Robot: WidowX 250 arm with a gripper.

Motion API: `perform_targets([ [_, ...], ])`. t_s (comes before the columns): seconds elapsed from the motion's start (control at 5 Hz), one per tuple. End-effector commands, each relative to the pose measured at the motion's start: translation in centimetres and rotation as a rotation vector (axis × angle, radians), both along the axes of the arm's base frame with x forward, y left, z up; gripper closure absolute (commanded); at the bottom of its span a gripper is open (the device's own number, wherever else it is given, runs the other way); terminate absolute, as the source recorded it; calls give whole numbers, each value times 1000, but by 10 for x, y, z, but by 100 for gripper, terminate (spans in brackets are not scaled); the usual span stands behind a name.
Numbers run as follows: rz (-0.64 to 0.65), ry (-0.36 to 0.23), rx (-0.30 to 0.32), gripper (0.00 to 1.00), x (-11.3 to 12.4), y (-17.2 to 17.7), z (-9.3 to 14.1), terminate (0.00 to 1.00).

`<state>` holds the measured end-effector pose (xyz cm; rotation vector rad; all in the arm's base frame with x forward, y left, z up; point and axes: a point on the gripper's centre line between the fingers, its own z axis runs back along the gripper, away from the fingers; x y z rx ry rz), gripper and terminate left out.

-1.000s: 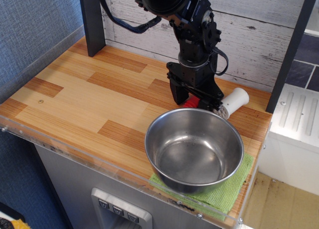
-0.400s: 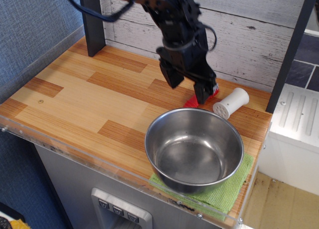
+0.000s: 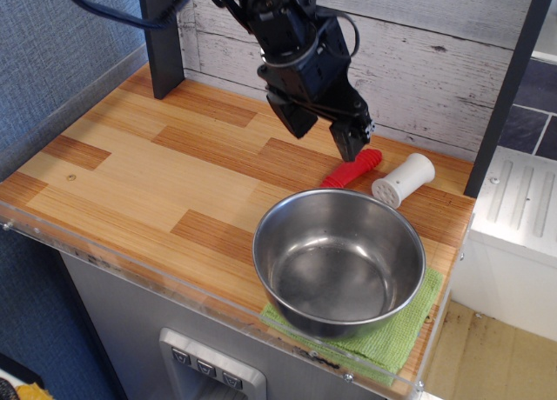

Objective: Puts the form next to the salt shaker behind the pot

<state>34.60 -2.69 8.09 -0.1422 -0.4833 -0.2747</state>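
The form point(image 3: 352, 169) lies flat on the surface point(image 3: 130, 174) just behind the pot point(image 3: 338, 261), its red handle pointing toward the salt shaker point(image 3: 402, 179) just beside it; the tines are hidden by the pot's rim. The pincer point(image 3: 324, 130) hangs above the form, jaws apart and empty. Placement appears complete; a clean retreat would rise straight up, clear of the shaker. Compared with 0.4 s earlier, the pincer is higher and no longer touches the handle.

A mock kitchen setup. A wood-grain counter point(image 3: 130, 174) backs onto whitewashed planks point(image 3: 435, 61). A steel pot point(image 3: 338, 261) sits on a green cloth point(image 3: 402, 337).
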Motion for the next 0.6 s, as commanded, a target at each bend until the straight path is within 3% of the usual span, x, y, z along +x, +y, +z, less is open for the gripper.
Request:
perform_targets([
  [0.0, 4, -50, -1, 0, -7, 4, 18, 0],
  [0.2, 4, -50, -1, 0, -7, 4, 18, 0],
  [0.4, 4, -50, -1, 0, -7, 4, 18, 100],
])
